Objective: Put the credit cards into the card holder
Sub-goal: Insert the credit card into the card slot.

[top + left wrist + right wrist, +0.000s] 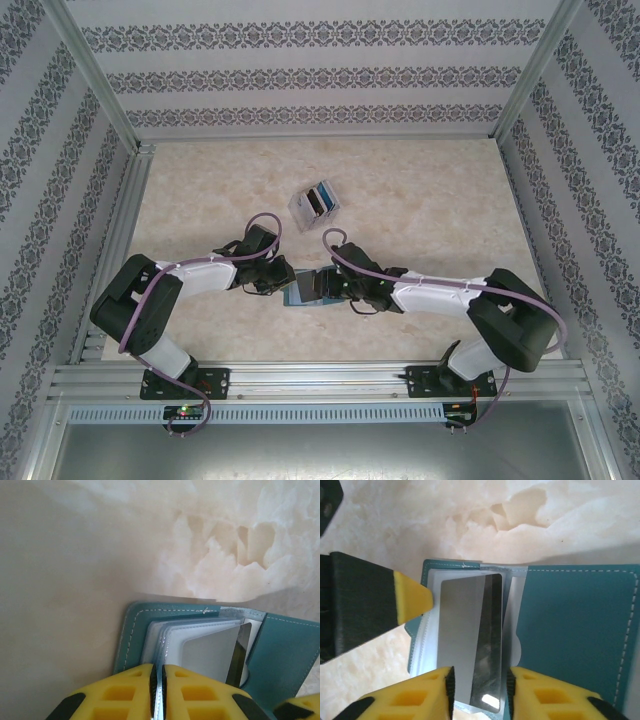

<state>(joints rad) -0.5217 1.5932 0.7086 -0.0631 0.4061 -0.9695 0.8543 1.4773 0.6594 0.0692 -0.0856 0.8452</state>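
Teal card holder (570, 630) holds grey card (465, 640); left fingers (125, 695) pinch its sleeve (156, 640), right fingers (545, 695) parted.

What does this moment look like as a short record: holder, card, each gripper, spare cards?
card holder: teal, lying open on the table
grey card: partly slid in among the holder's sleeves
left gripper: shut on clear sleeve
right gripper: open, jaws astride the grey card
clear box: farther back, spare cards inside

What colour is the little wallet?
Teal blue with pale stitching; the wallet shows best in the right wrist view.
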